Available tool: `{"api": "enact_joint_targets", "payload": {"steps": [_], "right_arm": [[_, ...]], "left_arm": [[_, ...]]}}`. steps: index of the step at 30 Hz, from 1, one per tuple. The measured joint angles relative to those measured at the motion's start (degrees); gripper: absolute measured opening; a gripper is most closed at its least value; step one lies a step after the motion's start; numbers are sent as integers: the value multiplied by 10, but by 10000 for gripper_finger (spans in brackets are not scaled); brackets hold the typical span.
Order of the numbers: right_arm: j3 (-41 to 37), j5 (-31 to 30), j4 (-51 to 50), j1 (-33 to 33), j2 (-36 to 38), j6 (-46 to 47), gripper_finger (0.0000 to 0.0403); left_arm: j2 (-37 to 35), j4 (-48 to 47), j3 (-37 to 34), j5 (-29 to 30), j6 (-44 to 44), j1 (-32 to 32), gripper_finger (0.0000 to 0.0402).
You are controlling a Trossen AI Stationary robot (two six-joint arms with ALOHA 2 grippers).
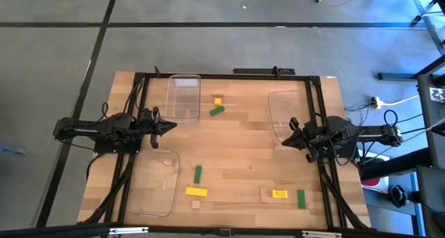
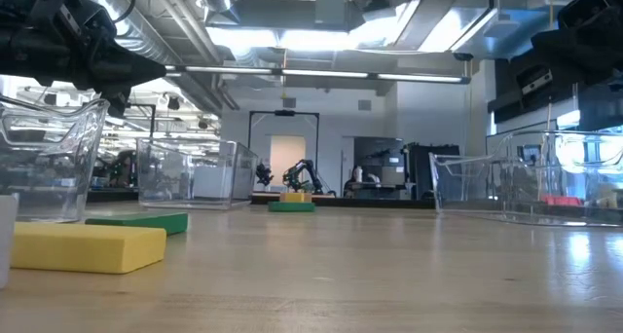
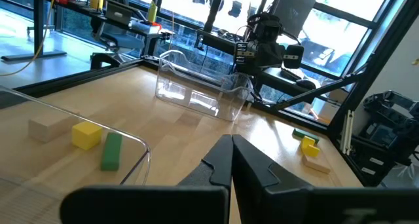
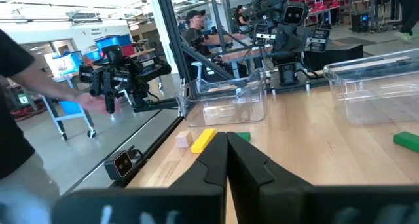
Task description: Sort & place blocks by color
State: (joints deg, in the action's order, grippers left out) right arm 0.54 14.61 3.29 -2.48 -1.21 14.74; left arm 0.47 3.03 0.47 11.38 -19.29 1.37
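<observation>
Starting where, would you say: is any block sorted yet?

— Not by my reading. You are at the opening step. Every block lies on the bare table (image 1: 243,151), none in a tray, and both your claws are pinched shut on nothing. Your left gripper (image 1: 170,125) hovers mid-table at the left side, and your right gripper (image 1: 293,127) hovers opposite it at the right.

— So what does the first pick call for?

— Spread one claw wide, then come down across a brick's short side. Nearest on the left you have a tan cube (image 1: 196,204). Just beyond it is a yellow brick (image 1: 196,192) lying left-to-right. Beyond that is the left green brick (image 1: 198,173), pointing near-to-far beside the near-left tray (image 1: 154,200). On the near right, a yellow block (image 1: 279,193) sits against a tan piece (image 1: 267,194); I cannot tell whether it rests on it. The right green brick (image 1: 301,198) lies just right of them, long axis near-to-far.

— And farther off?

— A tilted green brick (image 1: 217,110), its right end swung farther away. Just beyond it is a small yellow block (image 1: 217,101). Both lie just right of the far-left tray (image 1: 183,79). The right tray (image 1: 278,102) lies by your right gripper.
</observation>
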Motion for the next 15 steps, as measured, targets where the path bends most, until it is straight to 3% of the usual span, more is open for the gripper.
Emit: {"api": "enact_joint_targets", "payload": {"steps": [7, 15], "right_arm": [[0, 0, 0, 0, 0, -1, 10], [0, 0, 0, 0, 0, -1, 10]], "left_arm": [[0, 8, 0, 3, 12, 0, 0], [0, 260, 0, 22, -15, 0, 0]]}}
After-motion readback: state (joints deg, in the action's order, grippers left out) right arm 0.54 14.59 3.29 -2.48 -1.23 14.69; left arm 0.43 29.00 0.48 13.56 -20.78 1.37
